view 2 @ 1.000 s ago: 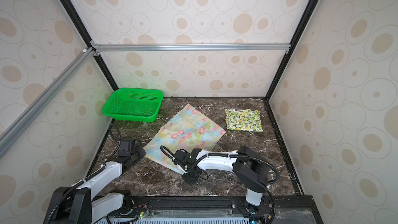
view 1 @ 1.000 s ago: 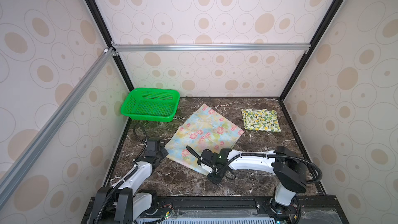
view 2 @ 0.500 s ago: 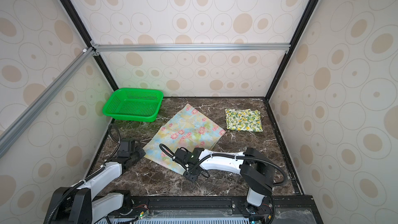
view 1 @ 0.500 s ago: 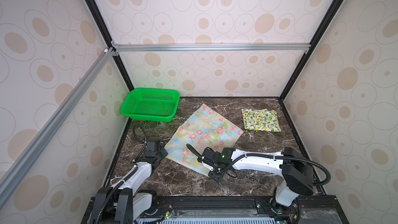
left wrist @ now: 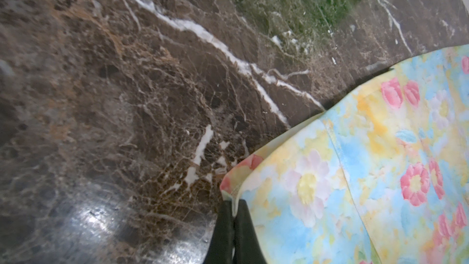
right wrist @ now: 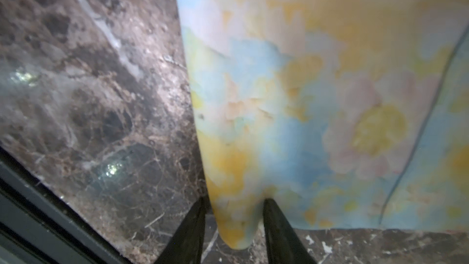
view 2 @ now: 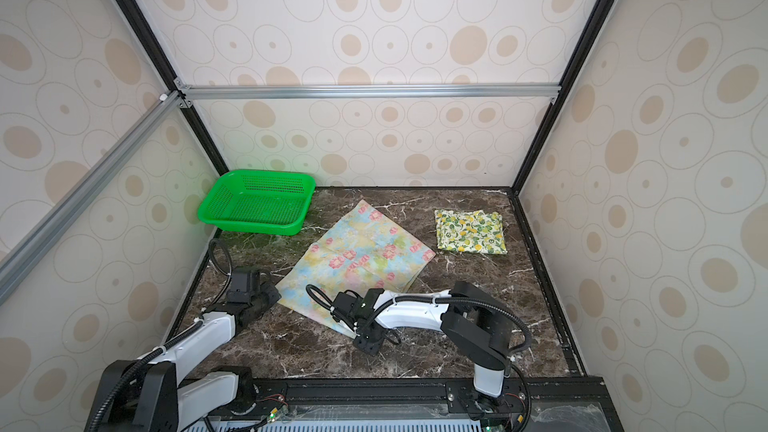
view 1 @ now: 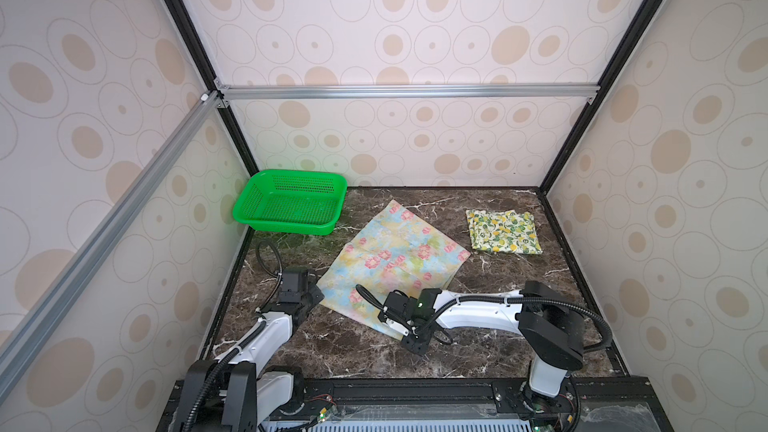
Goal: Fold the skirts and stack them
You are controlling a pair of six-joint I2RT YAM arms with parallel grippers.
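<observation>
Now, my left pincer is fully closed, and its two black fingers pinch the hem of the pastel skirt at the corner that points to 8 o'clock in both top views. My right pincer stands part open at the skirt's 6 o'clock corner. A rounded fold of the cloth lies between its jaws. One finger touches the fold, and a thin dark gap shows beside the other, so I do not call it a grip.

From these two corners the skirt spreads flat over the table toward 12 and 1 o'clock, like a diamond, with its far tip near the back wall. The lemon skirt lies folded at about 1 o'clock from my right pincer, just beside the pastel skirt's 3 o'clock corner and not touching it. The basket sits at 11 o'clock from my left pincer, against the left wall.
</observation>
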